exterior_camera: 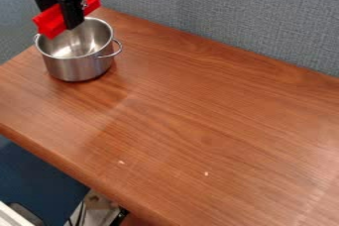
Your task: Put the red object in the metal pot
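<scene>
Item: red object (67,9). Bright red elongated block, held tilted, one end at about 2 o'clock and raised, the other at about 8 o'clock and lower. It hangs in the air, clear of the desk, above the far-left part of the pot's rim, at roughly 11 o'clock from the pot's centre. Its slant is likely the result of being clamped across its middle, which leaves both ends free.

Item: pincer (62,2). Dark, pointing down, its jaws closed on the red object at mid-length. The grip looks firm enough to carry the block; the exact contact faces are too small to make out.

Item: metal pot (77,54). Shiny, round, straight-sided, upright on the desk at the 10 o'clock corner, mouth open upward, apparently empty. Small handle at about 3 o'clock of its body. The open mouth makes a drop from above the natural approach.

Item: desk (199,121). Brown wood-grain top, bare apart from the pot.

Status, as judged: the block is not yet inside. It sits slightly off the mouth's centre, so a small shift toward 5 o'clock seems needed before release.
</scene>
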Controlling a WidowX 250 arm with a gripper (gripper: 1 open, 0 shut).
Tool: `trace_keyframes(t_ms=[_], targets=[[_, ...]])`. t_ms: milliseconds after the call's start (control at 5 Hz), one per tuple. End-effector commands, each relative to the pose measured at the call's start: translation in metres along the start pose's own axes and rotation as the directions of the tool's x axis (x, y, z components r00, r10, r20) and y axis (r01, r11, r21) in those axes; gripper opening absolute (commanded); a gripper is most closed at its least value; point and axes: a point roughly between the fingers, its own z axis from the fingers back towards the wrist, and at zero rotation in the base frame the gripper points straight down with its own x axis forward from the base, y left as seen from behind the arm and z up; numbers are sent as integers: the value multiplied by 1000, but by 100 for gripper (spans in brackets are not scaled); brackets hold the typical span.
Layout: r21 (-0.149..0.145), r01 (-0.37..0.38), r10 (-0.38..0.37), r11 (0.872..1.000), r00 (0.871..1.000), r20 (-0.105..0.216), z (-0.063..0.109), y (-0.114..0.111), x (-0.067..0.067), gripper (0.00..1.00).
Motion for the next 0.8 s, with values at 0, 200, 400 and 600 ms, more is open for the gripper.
trace_keyframes(t_ms=[0, 200, 400, 600], targets=[[28, 20, -22, 999, 996, 86, 18, 15, 2, 0], [45, -12, 9, 999, 998, 70, 23, 18, 9, 0], [65, -24, 20, 998, 998, 52, 27, 19, 14, 0], [84, -38, 35, 996, 999, 37, 33, 20, 19, 0]])
